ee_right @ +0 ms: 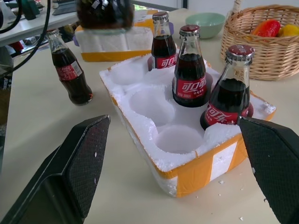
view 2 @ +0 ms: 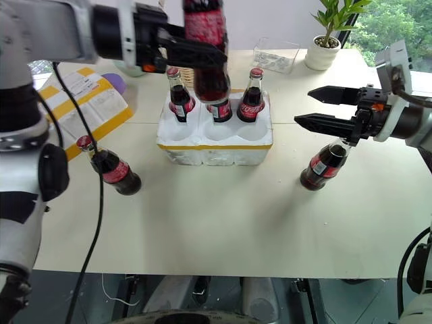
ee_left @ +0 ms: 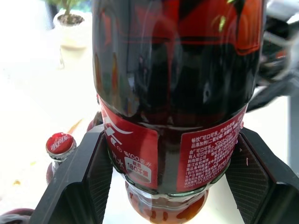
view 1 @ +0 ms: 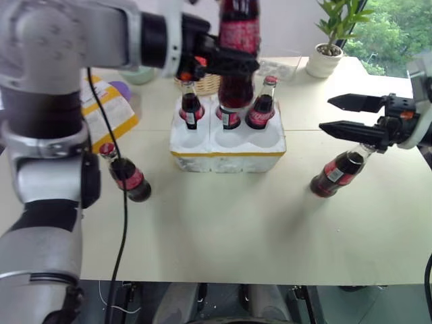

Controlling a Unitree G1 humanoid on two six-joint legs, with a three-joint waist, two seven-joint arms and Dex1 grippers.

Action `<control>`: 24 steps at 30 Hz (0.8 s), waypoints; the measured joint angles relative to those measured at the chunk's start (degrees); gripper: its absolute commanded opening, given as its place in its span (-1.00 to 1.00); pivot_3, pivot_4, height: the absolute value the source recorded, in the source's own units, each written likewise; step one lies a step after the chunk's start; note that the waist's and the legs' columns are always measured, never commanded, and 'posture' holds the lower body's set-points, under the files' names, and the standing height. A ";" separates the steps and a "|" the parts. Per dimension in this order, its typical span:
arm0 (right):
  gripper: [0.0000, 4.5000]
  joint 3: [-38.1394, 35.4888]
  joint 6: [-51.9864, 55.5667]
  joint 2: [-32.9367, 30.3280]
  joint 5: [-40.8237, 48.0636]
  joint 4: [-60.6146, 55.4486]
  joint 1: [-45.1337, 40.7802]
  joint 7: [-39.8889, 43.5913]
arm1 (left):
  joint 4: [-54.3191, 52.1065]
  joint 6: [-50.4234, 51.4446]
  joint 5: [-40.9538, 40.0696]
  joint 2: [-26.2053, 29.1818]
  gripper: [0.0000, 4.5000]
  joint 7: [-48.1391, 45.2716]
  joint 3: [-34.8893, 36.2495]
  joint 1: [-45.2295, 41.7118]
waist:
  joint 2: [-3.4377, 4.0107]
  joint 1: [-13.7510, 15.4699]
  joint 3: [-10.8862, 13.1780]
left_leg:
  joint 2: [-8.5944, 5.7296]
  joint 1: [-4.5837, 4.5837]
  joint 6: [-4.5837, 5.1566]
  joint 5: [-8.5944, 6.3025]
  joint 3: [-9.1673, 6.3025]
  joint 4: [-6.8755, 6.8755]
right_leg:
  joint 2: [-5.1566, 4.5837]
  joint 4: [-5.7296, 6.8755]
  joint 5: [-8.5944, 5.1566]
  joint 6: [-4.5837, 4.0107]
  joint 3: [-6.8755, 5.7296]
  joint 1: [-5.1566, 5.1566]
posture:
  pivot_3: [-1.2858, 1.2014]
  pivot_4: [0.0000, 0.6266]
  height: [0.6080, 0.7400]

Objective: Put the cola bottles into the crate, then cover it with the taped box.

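My left gripper: clamped on a cola bottle above the crate. My right gripper: spread wide, holding nothing. Crate: three bottles standing. Table: two bottles outside. Taped box: far left.

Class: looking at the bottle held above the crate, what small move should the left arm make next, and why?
Probably lower it into an empty front well. The left gripper is shut on a cola bottle above the crate, whose back row holds three bottles while the three front wells are empty.
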 measured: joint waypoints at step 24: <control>1.00 -0.46 -1.12 -1.85 -0.66 0.08 -0.45 0.50 | -2.66 -6.10 14.57 -7.30 0.24 4.19 -4.85 14.92 | -0.01 -0.06 0.01 | 0.01 -0.01 -0.04 0.03 0.02 -0.01 | 0.01 0.03 0.00 0.00 0.01 -0.04 | 0.03 -0.52 0.97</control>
